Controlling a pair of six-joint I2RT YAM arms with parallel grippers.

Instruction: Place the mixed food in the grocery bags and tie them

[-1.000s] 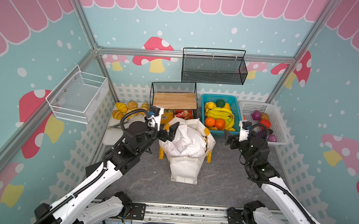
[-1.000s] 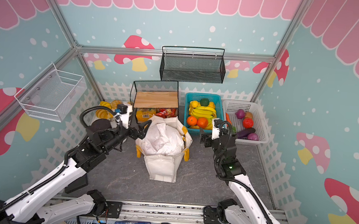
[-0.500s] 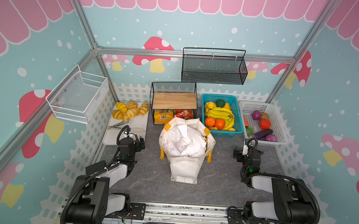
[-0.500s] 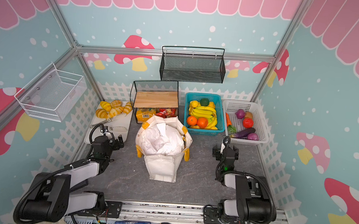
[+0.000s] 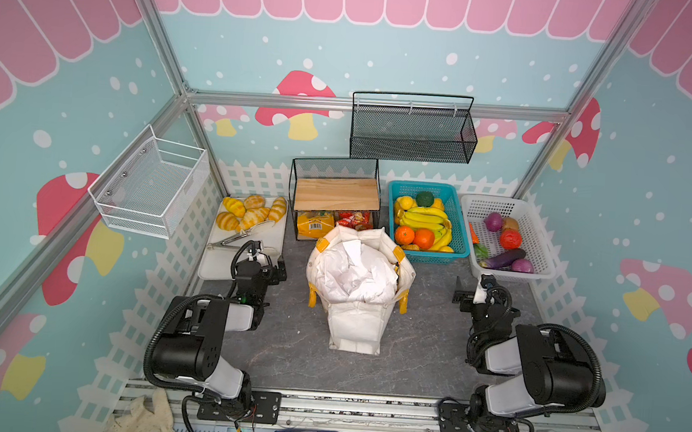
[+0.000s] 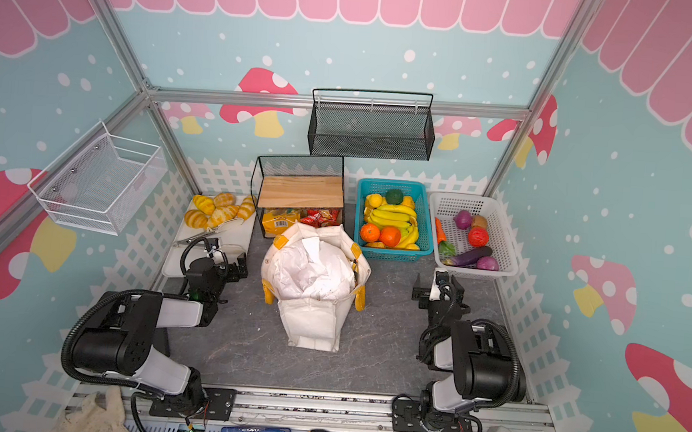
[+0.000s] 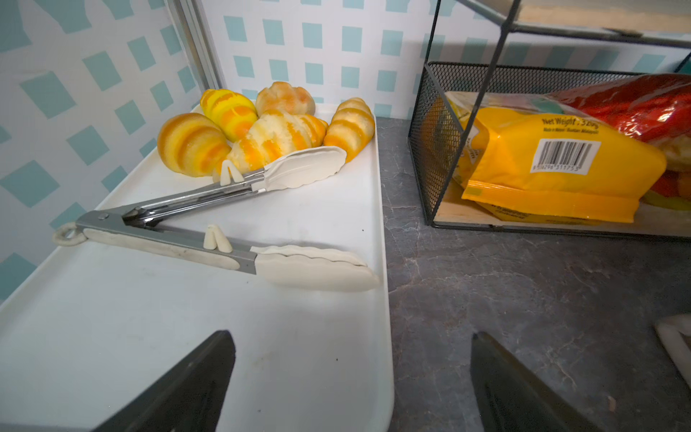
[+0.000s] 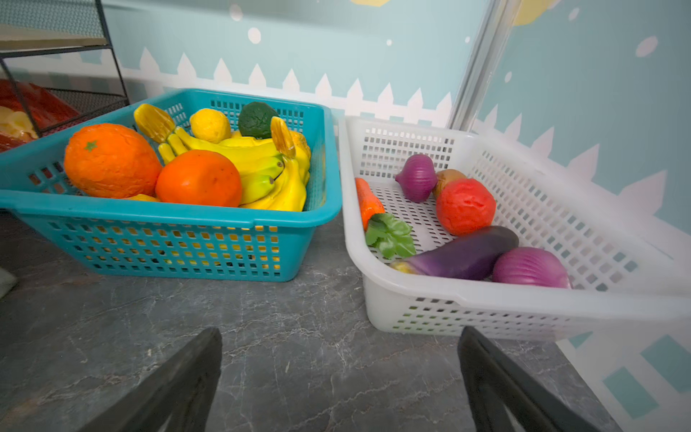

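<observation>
The cream canvas tote (image 5: 357, 322) with yellow handles stands mid-table in both top views. A crumpled white plastic bag (image 5: 355, 270) fills its mouth, and what lies inside is hidden. My left gripper (image 5: 267, 263) rests low to the tote's left, over the corner of the white tray (image 7: 306, 336). It is open and empty (image 7: 349, 336). My right gripper (image 5: 469, 290) sits low to the tote's right, open and empty (image 8: 340, 333), facing the baskets. A dark purple eggplant (image 8: 463, 256) lies in the white basket (image 8: 486, 299).
The tray holds striped bread rolls (image 7: 261, 127) and tongs (image 7: 224, 243). A black wire rack (image 5: 335, 199) holds a yellow barcode packet (image 7: 553, 164) and red packets. A teal basket (image 8: 168, 217) is full of fruit. Wire baskets (image 5: 413, 126) hang on the walls.
Both arms have drawn back from the tote's rim and folded down at the table's sides. The tote and the white bag stay where they were.
</observation>
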